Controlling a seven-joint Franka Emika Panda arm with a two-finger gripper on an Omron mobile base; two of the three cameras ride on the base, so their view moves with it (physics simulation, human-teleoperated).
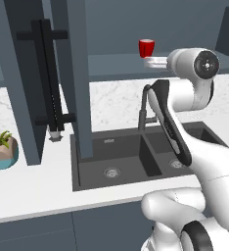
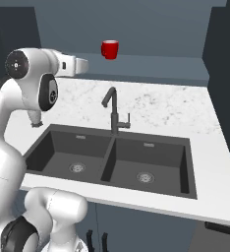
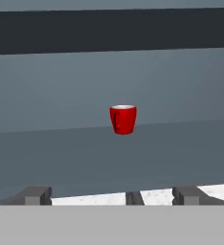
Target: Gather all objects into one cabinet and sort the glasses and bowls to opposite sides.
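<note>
From the left base view, the white arm rises over a dark double sink (image 1: 136, 162), its forearm stretched level toward a small bright red tapered cup (image 1: 146, 48) upright on the slate-blue cabinet shelf (image 1: 116, 66). From the right base view, the cup (image 2: 109, 49) stands beyond the wrist, apart from it. In the hand view, the gripper (image 3: 113, 195) has its fingers (image 3: 36, 195) spread wide, holding nothing; the cup (image 3: 123, 119) sits ahead, between them, well beyond. No writing is readable.

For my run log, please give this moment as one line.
gripper: open, holds nothing | red cup: upright on cabinet shelf, ahead of gripper, apart | stage: approach
</note>
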